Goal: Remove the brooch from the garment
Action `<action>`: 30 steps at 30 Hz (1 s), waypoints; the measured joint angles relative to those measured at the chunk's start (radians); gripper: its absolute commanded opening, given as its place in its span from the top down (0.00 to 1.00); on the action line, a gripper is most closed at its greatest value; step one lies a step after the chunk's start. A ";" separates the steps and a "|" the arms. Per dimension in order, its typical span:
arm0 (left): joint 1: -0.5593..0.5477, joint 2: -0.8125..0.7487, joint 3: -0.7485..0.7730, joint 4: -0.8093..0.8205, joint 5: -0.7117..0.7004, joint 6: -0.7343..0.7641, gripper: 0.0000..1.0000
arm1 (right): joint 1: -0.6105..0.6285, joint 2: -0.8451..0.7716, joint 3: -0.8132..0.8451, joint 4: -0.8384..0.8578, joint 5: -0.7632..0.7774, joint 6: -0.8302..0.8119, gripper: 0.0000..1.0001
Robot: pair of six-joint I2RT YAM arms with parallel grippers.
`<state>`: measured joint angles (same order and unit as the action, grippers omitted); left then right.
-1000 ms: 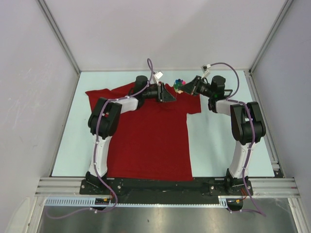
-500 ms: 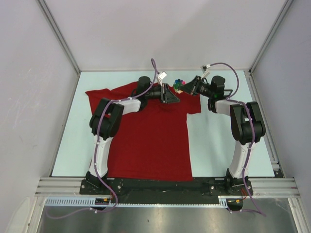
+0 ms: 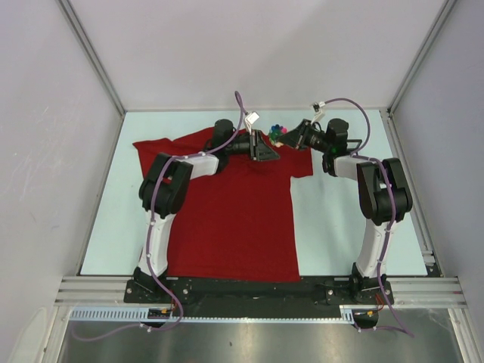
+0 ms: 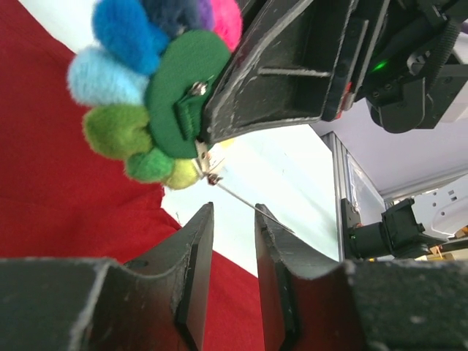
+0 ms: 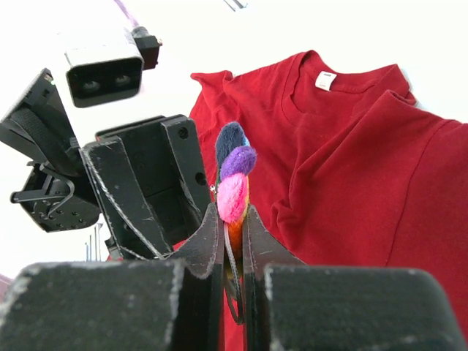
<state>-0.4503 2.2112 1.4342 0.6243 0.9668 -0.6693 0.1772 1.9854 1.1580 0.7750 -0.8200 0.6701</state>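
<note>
the brooch is sitting clamped edge-on in the right tool, held above the garment near its collar. the left tool is hovering just beside the pin, narrowly parted and gripping nothing. the white neck label is showing too small to read.

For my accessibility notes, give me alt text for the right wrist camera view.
The right gripper clamps the brooch edge-on, pink, purple and dark blue tufts poking above its fingertips. The left gripper is close beside it; the dark-red garment, white neck label showing, lies behind.
</note>
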 measured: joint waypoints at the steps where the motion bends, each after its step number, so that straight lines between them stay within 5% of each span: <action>1: 0.002 -0.001 0.000 0.003 0.003 -0.004 0.66 | 0.001 0.001 0.000 0.000 0.000 -0.002 1.00; 30: 0.063 -0.003 0.117 0.192 0.039 -0.207 0.58 | 0.059 0.027 0.000 0.009 0.004 -0.008 1.00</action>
<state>-0.3870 2.2086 1.5517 0.8158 1.0061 -0.8764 0.2363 2.0125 1.1576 0.7841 -0.8158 0.6617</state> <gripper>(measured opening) 0.396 0.058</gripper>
